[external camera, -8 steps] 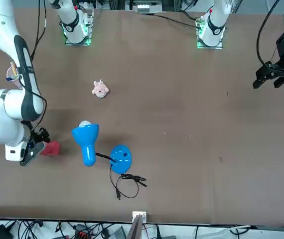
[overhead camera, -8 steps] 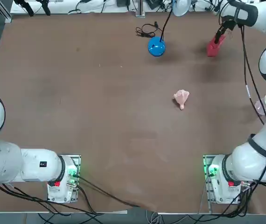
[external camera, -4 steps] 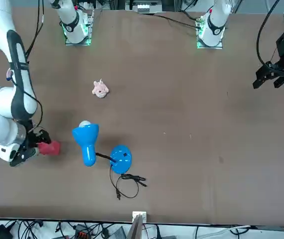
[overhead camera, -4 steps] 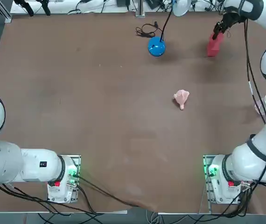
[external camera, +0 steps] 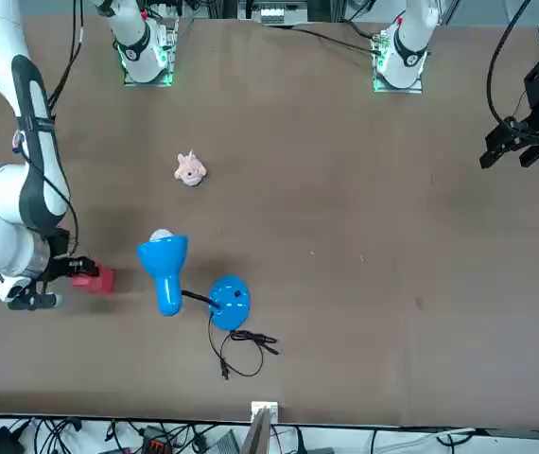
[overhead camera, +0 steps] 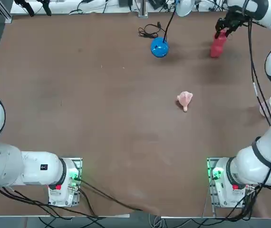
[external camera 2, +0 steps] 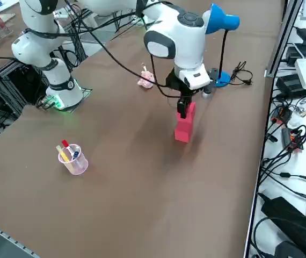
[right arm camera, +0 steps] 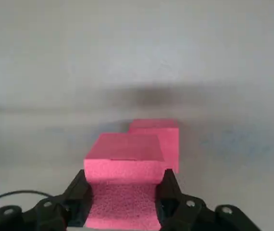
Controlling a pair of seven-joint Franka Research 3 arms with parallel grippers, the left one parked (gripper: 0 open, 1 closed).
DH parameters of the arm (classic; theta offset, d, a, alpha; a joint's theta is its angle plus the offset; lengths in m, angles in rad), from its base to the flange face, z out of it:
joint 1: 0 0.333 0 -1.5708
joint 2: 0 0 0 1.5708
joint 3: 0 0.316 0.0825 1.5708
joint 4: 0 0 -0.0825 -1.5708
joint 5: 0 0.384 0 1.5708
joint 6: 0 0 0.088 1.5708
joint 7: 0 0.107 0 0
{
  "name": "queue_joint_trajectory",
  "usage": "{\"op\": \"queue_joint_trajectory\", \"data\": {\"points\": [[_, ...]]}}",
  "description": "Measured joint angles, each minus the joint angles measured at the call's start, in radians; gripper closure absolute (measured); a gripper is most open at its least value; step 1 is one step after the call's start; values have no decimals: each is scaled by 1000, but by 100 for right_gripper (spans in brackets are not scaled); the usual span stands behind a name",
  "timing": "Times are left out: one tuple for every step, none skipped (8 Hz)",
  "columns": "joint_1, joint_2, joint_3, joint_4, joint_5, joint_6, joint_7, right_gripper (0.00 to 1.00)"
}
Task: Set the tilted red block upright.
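Observation:
The red block [external camera 2: 184,127] stands nearly upright near the table's far right corner, its base on the tabletop. My right gripper [external camera 2: 183,107] is above it, shut on its top end. The top view shows the block [overhead camera: 217,46] just below the gripper [overhead camera: 222,26]. From the front view the block [external camera: 94,278] pokes out beside the gripper [external camera: 66,271]. In the wrist view both black fingers [right arm camera: 79,190] press the sides of the block [right arm camera: 127,159], with the gripper [right arm camera: 123,187] closed around it.
A blue desk lamp with its round base [overhead camera: 159,47] and cable stands to the block's left. A pale pink toy [overhead camera: 185,100] lies mid-table. A clear cup of pens [external camera 2: 72,159] sits at the right edge, nearer the arm's base.
The right gripper has turned almost in place with the red block in it. The block has gone from clearly tilted to nearly upright.

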Motion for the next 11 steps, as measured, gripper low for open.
{"op": "queue_joint_trajectory", "data": {"points": [[0, 0, -2, 0, -13, -1, 32, 32], [-2, 0, -6, -3, -21, -2, 46, 32], [-3, 0, -11, -9, -23, -3, 50, 32], [-5, 1, -13, -16, -26, -2, 50, 32], [-6, 2, -13, -22, -32, 0, 47, 32], [-6, 4, -13, -27, -43, 4, 39, 32], [-6, 8, -13, -27, -52, 6, 30, 32], [-5, 9, -12, -27, -52, 8, 19, 32], [-4, 10, -12, -27, -55, 11, 12, 32], [-1, 10, -12, -27, -64, 15, 10, 32], [1, 10, -12, -27, -79, 19, 10, 32]]}}
